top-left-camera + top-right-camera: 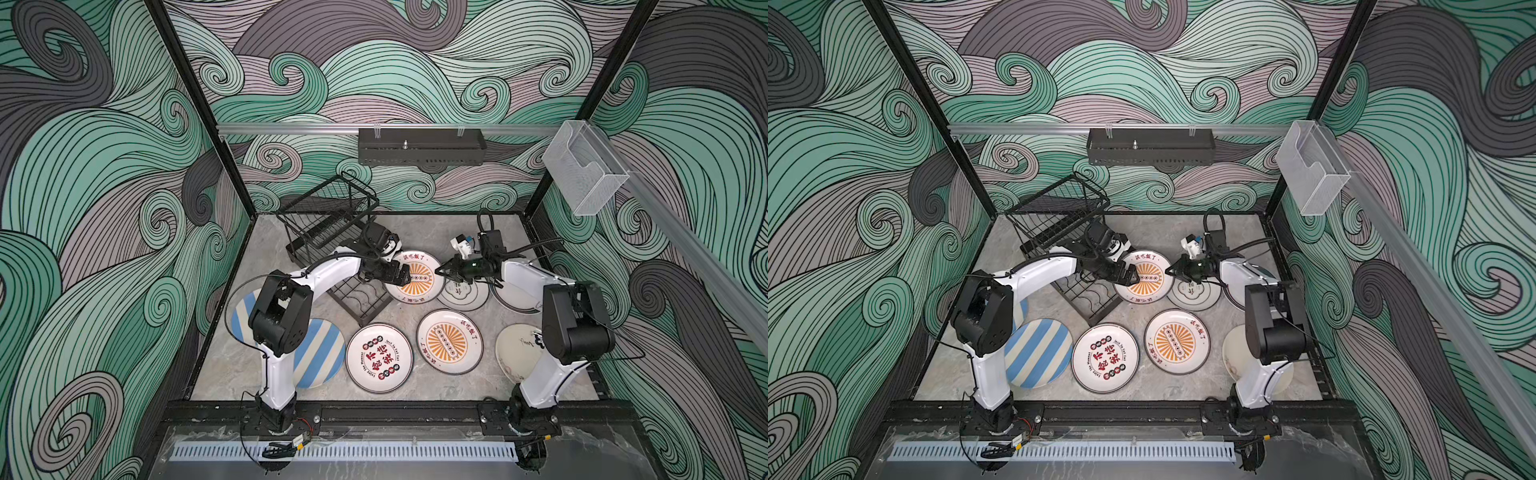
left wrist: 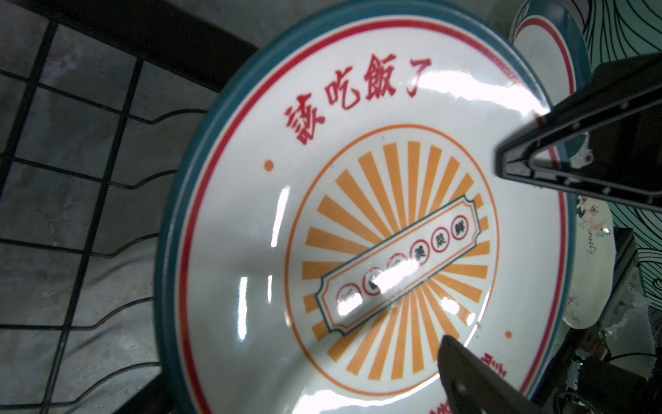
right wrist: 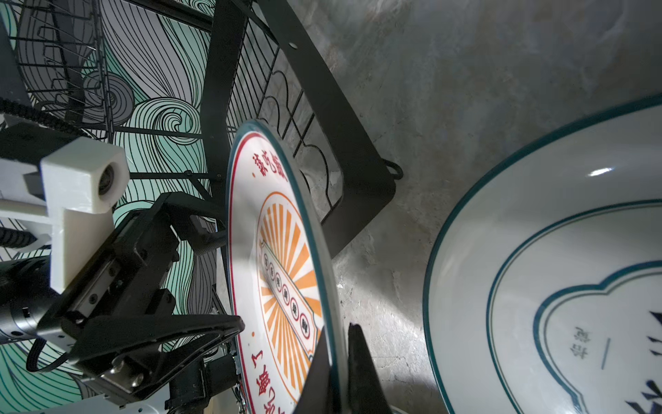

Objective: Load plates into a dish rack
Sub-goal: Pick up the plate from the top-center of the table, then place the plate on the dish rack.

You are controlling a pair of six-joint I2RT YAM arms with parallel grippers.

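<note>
We saw the right gripper (image 3: 338,328) clamped narrow on the thin teal rim of the sunburst plate (image 1: 419,289), one black finger on the printed face and one on the underside. That plate was round, glossy and white, with orange rays, red characters and a red ring inside the teal edge. In both top views it sat near the frame's centre, just beside the lower right edge of the dish rack (image 1: 332,226). In the right wrist view it stood tilted, its gripped edge clear of the grey marbled table (image 1: 436,232), with a shadow under it.

The left gripper (image 2: 473,252) was spread wide across the plate's face, its tapered black fingers (image 2: 519,172) apart over the glaze. We could not tell whether their tips touched it.

The rack was black wire, a flat grid base with wavy wires and a raised slotted shelf, at the upper left of the table.

Flat on the table lay a second sunburst plate (image 1: 449,341), a character plate (image 1: 379,357) in red and black, two striped plates (image 1: 322,353) in blue and cream, a cream plate (image 1: 515,353) and a cloud-outline plate (image 3: 537,251) with teal lines.
</note>
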